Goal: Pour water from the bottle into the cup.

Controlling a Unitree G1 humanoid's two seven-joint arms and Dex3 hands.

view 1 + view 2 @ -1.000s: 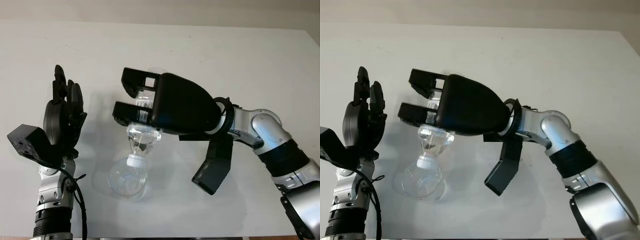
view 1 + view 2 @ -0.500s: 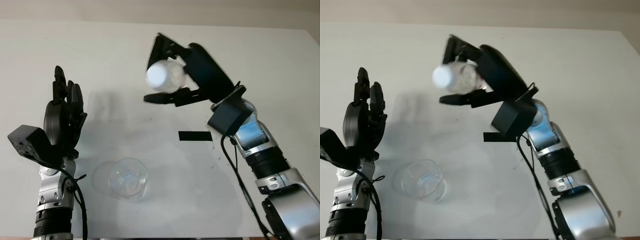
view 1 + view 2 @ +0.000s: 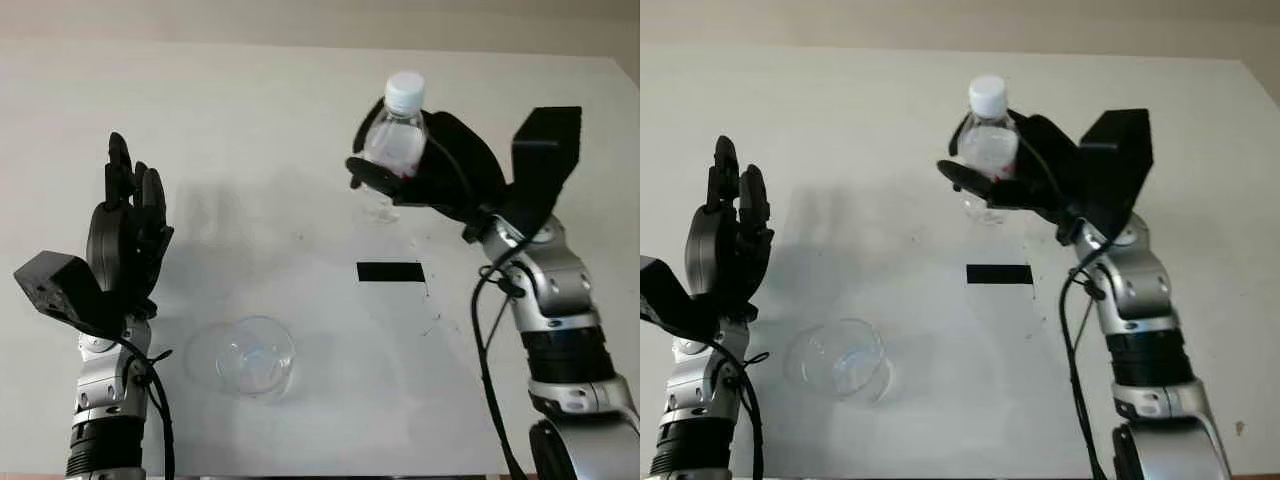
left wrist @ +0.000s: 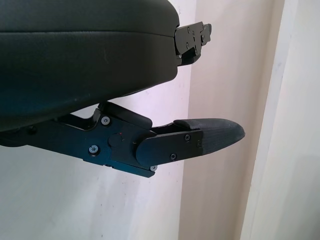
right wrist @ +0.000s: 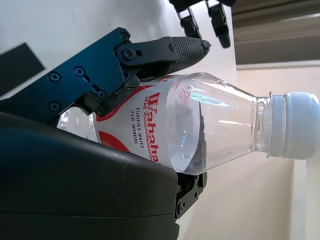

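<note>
Risk first: our right hand (image 3: 425, 175) grips the bottle (image 3: 393, 140) upright above the table (image 3: 300, 90), cap on, well apart from the cup (image 3: 255, 357). Set down carelessly, we think it could topple. Our left hand (image 3: 125, 235) is open, raised beside the cup.

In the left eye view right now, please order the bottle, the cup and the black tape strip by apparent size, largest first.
1. cup, near the table's front
2. bottle, held upright in the right robot hand, which hides part of it, so its place after the cup is unsure
3. black tape strip
</note>
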